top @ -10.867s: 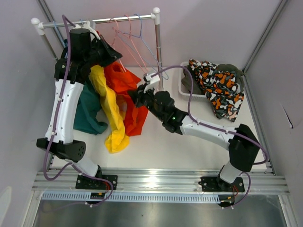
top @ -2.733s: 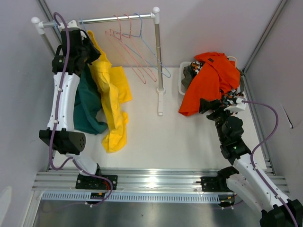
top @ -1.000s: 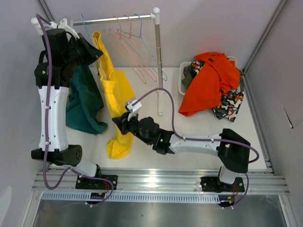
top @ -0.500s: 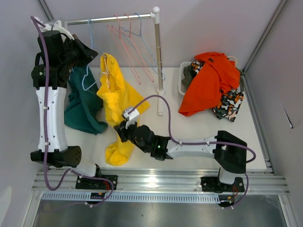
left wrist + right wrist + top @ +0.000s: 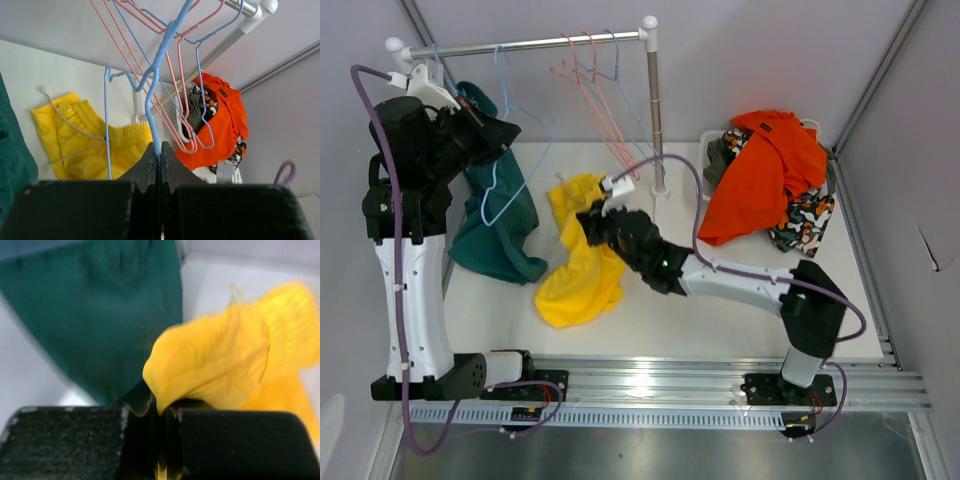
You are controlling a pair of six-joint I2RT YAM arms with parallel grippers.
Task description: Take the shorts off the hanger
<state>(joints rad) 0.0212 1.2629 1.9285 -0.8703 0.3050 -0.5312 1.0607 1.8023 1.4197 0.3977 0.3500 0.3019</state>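
**Fingers of the right gripper (image 5: 159, 409) pinch the yellow shorts (image 5: 572, 280), which are off their hanger**

The right gripper's fingers are pressed together on a fold of the yellow cloth. The shorts are bright yellow, soft and crumpled, with a gathered waistband and a loose drawstring. They hang from the right gripper over the table (image 5: 650, 320), at about 8 o'clock from its centre, close beside the teal shorts (image 5: 500, 225). The left gripper (image 5: 159, 150), at 10 o'clock, has its fingers closed tight on the wire of a bare blue hanger (image 5: 161, 50).

By my reading, four pairs are done. The red-orange shorts (image 5: 765, 165) drape over a basket (image 5: 704, 180) at 2 o'clock, on top of the patterned shorts (image 5: 802, 215) and a dark pair (image 5: 717, 158) that barely shows. Left to do is the teal pair, hanging from the rail (image 5: 540, 43) at 10 o'clock.
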